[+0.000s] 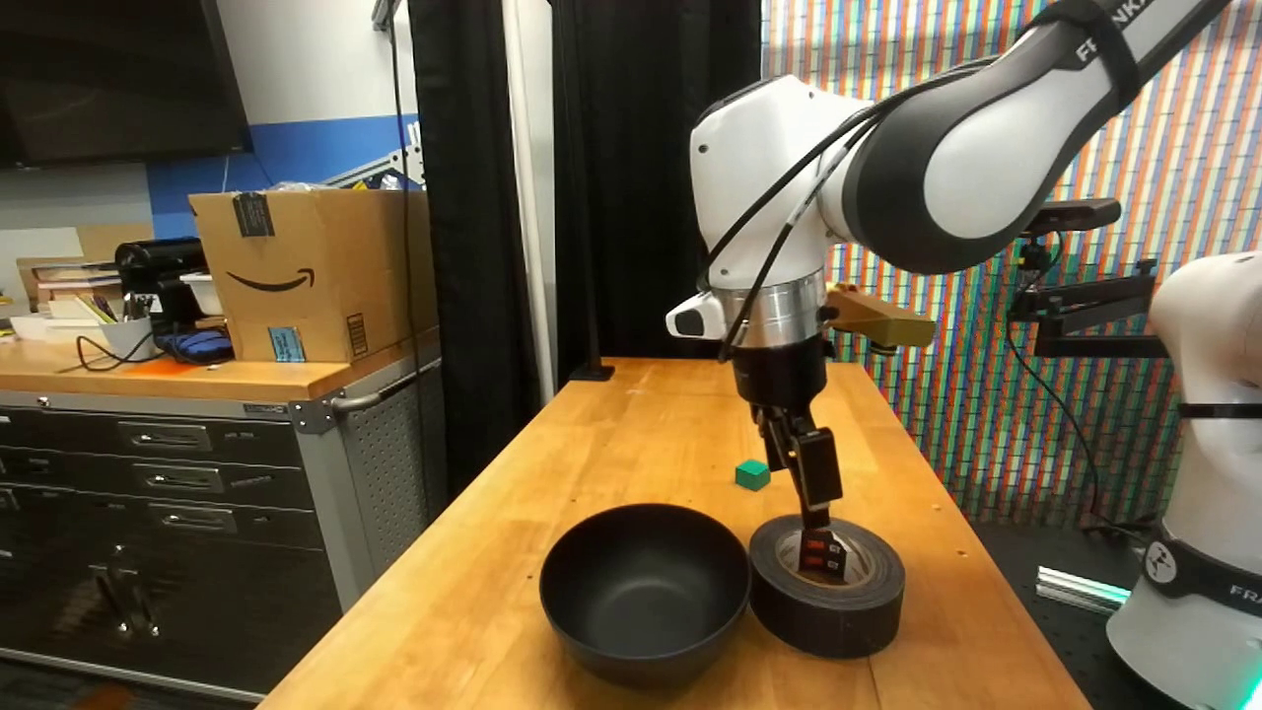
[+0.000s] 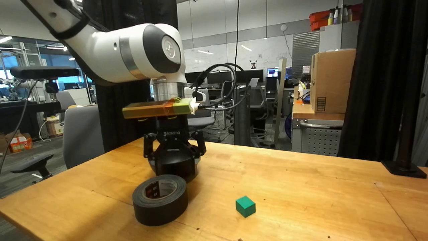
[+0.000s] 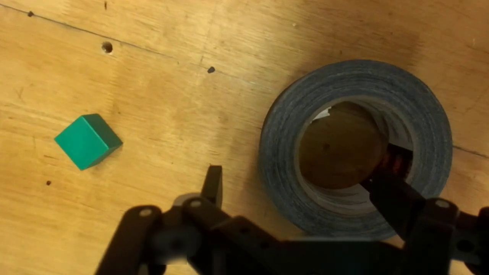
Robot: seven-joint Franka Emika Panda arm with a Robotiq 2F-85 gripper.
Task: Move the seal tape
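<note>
The seal tape is a thick dark grey-black roll lying flat on the table, in both exterior views (image 1: 828, 621) (image 2: 161, 212) and in the wrist view (image 3: 282, 149). A black and red label shows inside its core. My gripper (image 1: 814, 521) is open and empty, pointing down close above the tape. It also shows in an exterior view (image 2: 177, 170), partly behind the tape. In the wrist view the gripper (image 3: 295, 180) has its right fingertip over the tape's core opening and its left fingertip over bare wood outside the roll. I cannot tell the exact fingertip height.
A wide black bowl (image 1: 646, 592) stands right beside the tape; it is mostly hidden behind the gripper in an exterior view (image 2: 180, 172). A small green cube (image 1: 752, 475) lies on the wooden table (image 2: 301, 194), also seen in the wrist view (image 3: 87, 141).
</note>
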